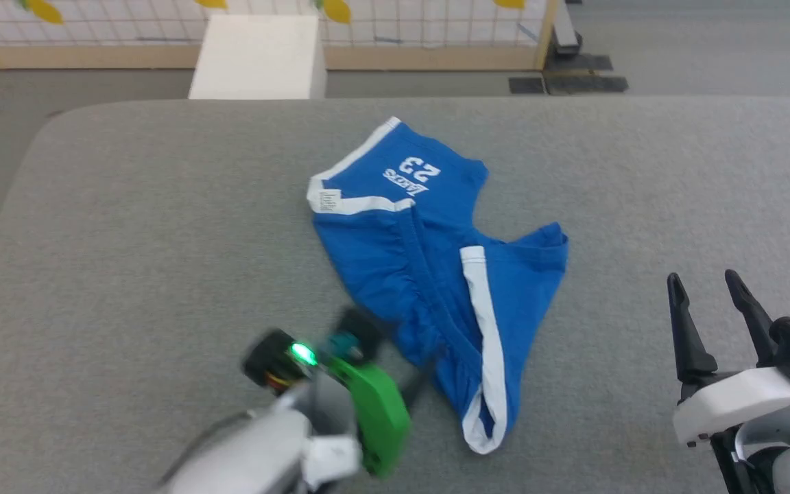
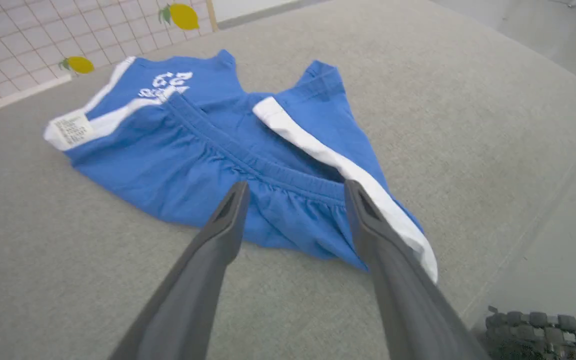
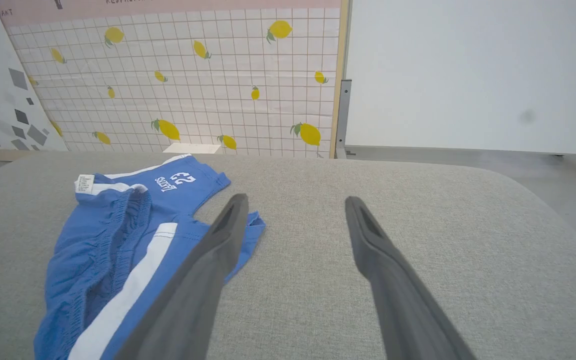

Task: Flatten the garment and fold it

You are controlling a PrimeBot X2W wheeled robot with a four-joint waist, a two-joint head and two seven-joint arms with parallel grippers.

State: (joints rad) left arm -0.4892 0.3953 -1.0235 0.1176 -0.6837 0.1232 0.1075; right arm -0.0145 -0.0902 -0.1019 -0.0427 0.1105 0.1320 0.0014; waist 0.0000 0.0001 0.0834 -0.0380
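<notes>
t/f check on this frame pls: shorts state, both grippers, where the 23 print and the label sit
1. The bright blue soft fabric shorts lie rumpled, not flattened, on the grey padded table. True.
2. The left gripper is shut on the shorts. False: its fingers stand apart at the gathered waistband, pinching nothing.
3. The right gripper is open, off to the side of the shorts, over bare table. True.
4. The white "23" print is at the shorts' end nearest the robot. False: it is at the far end.
5. A small white label sits on the white trim near the print. True.
</notes>
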